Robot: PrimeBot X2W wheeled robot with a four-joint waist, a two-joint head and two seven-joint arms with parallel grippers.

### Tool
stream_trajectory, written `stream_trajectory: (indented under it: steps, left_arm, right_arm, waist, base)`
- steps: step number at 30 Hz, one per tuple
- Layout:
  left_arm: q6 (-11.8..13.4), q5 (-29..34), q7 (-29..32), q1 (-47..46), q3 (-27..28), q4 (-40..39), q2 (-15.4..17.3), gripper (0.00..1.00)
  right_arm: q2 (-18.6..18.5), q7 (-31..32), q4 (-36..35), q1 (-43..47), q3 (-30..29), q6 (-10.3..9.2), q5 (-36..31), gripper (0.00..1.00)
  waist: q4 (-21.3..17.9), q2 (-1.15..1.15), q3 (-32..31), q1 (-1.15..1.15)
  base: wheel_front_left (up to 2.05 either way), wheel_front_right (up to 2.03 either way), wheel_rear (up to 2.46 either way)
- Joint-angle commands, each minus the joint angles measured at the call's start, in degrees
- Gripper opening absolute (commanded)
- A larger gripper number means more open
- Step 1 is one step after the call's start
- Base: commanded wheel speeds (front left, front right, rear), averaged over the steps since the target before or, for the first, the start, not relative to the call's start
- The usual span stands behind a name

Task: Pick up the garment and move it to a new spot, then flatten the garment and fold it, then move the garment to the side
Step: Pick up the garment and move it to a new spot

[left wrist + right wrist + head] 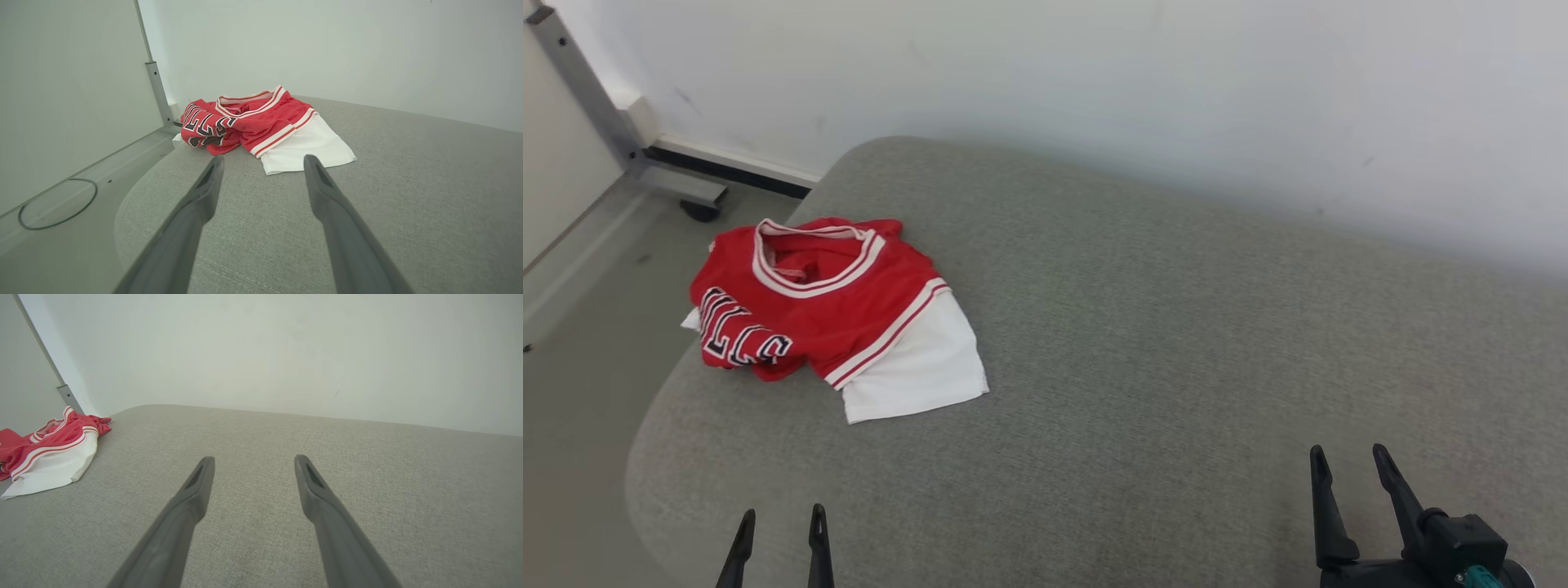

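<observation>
Left fingers (820, 547): spread apart with nothing between them, above the near left edge of the bench (1176, 327), tips pointing toward the garment (825, 310) and well short of it.
Right fingers (1327, 506): spread apart and empty, above the near right of the bench, well apart from the garment.
Garment: red jersey with white-and-red trim, dark white-edged letters and a white part beneath, lying crumpled at the bench's far left, near its rounded edge.
Bench: grey fabric top, set against a pale wall (1094, 82).
Left of bench: grey floor (580, 367), metal post (580, 90), cable loop (57, 204).
</observation>
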Motion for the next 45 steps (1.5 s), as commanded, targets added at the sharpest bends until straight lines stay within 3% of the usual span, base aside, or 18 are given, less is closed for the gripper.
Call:
stream_trajectory:
  steps: [1, 5, 18, 21, 27, 32, 37, 45]
  left_arm:
    - [0.14, 0.09, -0.18, 0.54, 0.18, -0.18, -0.05, 1.0]
    - [0.3, 0.03, -0.18, 1.08, 0.66, -0.41, -0.05, 1.0]
    - [1.84, -2.39, -0.18, -0.67, 2.07, -1.32, -0.06, 1.0]
    - [1.5, -3.6, -0.18, -3.61, 2.52, 1.86, -0.04, 1.0]
    - [0.16, -5.83, 2.98, -18.16, 2.46, 12.81, 1.35, 1.0]
    - [0.6, -7.79, 6.48, -31.34, 3.87, 21.79, 2.42, 1.0]
    - [0.61, -9.42, 14.35, -41.03, 4.67, 31.11, 5.46, 1.0]
    - [-0.07, -15.43, 22.94, -49.27, 9.0, 40.94, 8.62, 1.0]
  right_arm:
    - [0.2, 0.07, 0.07, -0.02, 0.28, -0.16, 0.35, 1.0]
    - [0.19, 0.05, 0.24, -0.43, 0.92, -0.16, 0.51, 1.0]
    - [0.19, -0.27, 1.64, -1.01, 3.48, -0.16, 0.88, 1.0]
    - [0.19, -0.21, 1.79, -0.93, 3.76, -0.16, 0.87, 1.0]
    - [0.19, 1.05, 0.13, -1.42, 3.88, -0.16, -0.63, 1.0]
    - [-0.93, 3.36, -2.07, -2.41, 6.52, -0.16, -1.39, 1.0]
    - [-2.95, 5.95, -4.53, -3.88, 10.29, -0.16, -1.17, 1.0]
    - [-5.9, 8.43, -9.02, -5.01, 11.53, -0.15, -0.66, 1.0]
  waist:
    - [4.49, 0.0, 0.08, 0.0]
    - [6.74, 0.0, 0.23, 0.0]
    - [7.04, 0.0, 0.47, 0.0]
    - [6.94, 0.0, 0.5, 0.0]
    - [6.77, 0.0, 1.89, 0.0]
    - [3.2, 0.0, 5.05, 0.0]
    - [-3.09, 0.0, 8.99, 0.0]
    - [-11.98, 0.0, 13.96, 0.0]
  base:
    - [0.0, 0.0, 0.0]
    - [0.0, 0.0, 0.0]
    - [0.0, 0.0, 0.0]
    - [0.0, 0.0, 0.0]
    - [0.0, 0.0, 0.0]
    - [0.0, 0.0, 0.0]
    - [0.0, 0.0, 0.0]
    - [0.0, 0.0, 0.0]
